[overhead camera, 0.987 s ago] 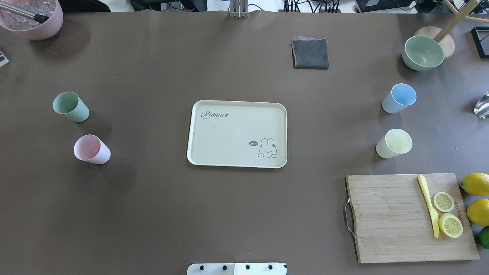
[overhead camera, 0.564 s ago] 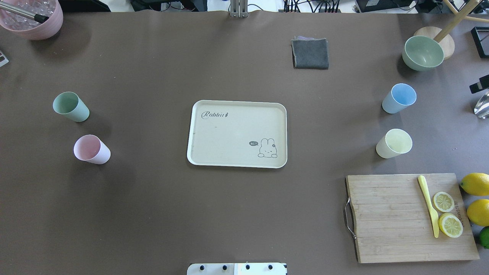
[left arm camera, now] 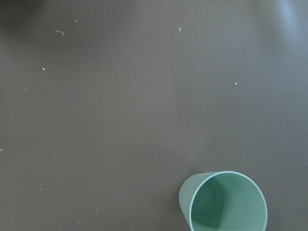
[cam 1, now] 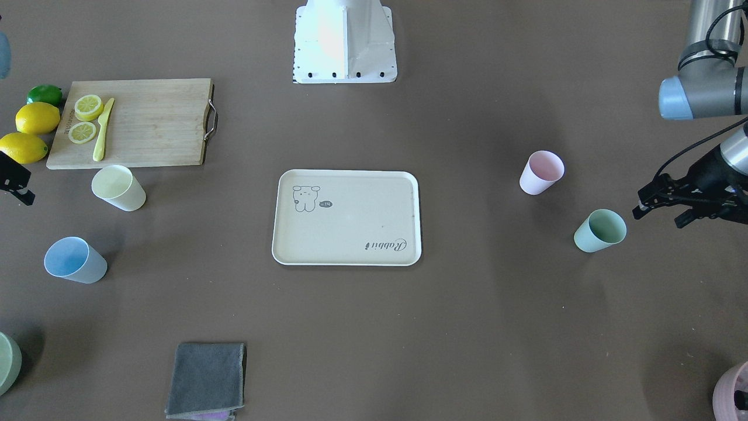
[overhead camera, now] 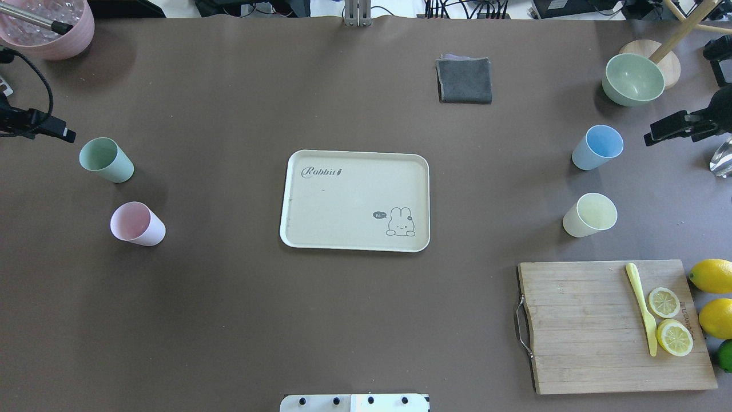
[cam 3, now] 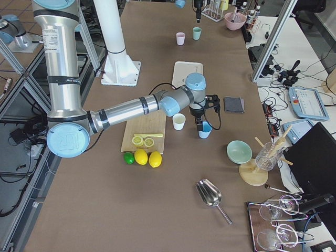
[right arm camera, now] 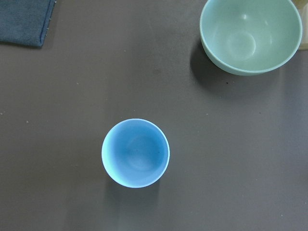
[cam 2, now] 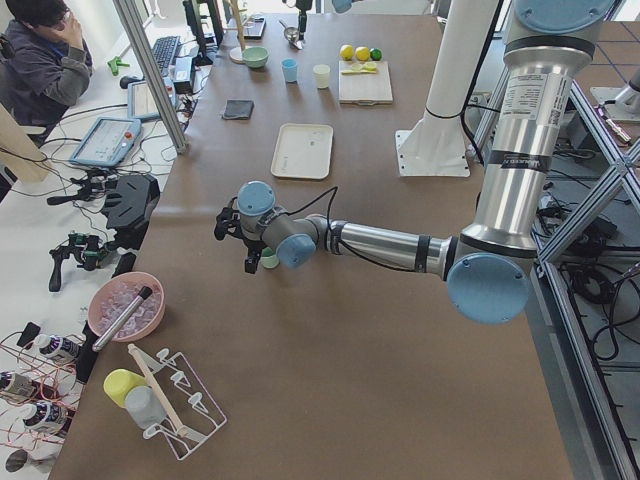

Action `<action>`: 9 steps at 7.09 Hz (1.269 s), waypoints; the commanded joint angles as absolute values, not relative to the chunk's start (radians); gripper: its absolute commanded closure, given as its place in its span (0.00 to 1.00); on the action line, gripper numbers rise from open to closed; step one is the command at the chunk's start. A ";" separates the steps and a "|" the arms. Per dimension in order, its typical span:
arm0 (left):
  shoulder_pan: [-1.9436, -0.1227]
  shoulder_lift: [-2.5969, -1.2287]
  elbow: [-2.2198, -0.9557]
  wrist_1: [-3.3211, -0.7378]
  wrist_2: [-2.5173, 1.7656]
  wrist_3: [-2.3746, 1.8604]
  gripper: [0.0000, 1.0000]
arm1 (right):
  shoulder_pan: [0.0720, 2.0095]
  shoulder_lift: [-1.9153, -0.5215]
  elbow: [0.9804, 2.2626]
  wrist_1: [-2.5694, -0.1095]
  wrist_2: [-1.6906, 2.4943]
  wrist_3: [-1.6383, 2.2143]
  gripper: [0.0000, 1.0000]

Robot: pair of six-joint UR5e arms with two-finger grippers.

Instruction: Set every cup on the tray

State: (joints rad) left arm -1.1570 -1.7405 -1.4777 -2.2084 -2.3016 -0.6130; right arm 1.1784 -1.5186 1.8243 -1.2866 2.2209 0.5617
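The cream tray (overhead camera: 343,206) lies mid-table with nothing on it; it also shows in the front view (cam 1: 350,234). Four cups stand upright on the table: green (overhead camera: 106,160) and pink (overhead camera: 137,224) on the left, blue (overhead camera: 597,147) and pale yellow (overhead camera: 590,215) on the right. My left gripper (cam 1: 659,215) is open and hovers just outside the green cup (cam 1: 600,231), which sits at the lower right of the left wrist view (left arm camera: 226,202). My right gripper (overhead camera: 652,137) hovers beside the blue cup (right arm camera: 135,153); it is open.
A wooden cutting board (overhead camera: 583,326) with lemon slices and a yellow knife lies front right, lemons (overhead camera: 712,276) beside it. A green bowl (overhead camera: 633,79) and a grey cloth (overhead camera: 464,80) lie at the back right. A pink bowl (overhead camera: 48,43) stands back left.
Both grippers have come into the overhead view from the side edges, the left toward the green cup, the right toward the blue cup. The cups and tray have not moved.
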 commanded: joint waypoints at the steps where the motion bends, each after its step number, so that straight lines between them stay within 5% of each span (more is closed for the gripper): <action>1: -1.117 -1.764 -1.390 -2.296 -2.281 -0.637 0.09 | 1.169 -1.519 1.824 -1.281 2.214 0.574 0.00; 3: -1.089 -1.764 -1.400 -2.305 -2.261 -0.638 0.32 | 1.169 -1.520 1.824 -1.281 2.215 0.572 0.00; 5: -1.074 -1.758 -1.410 -2.329 -2.261 -0.641 0.84 | 1.167 -1.519 1.824 -1.281 2.215 0.574 0.00; 6: -1.074 -1.758 -1.413 -2.327 -2.261 -0.641 1.00 | 1.169 -1.519 1.824 -1.281 2.215 0.574 0.00; 9: -1.072 -1.804 -1.517 -2.216 -2.269 -0.691 1.00 | 1.167 -1.523 1.816 -1.281 2.215 0.572 0.00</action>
State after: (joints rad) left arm -1.0736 -1.7727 -1.4643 -2.2875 -2.2660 -0.6547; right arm 1.1686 -1.5209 1.8205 -1.2809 2.2151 0.5728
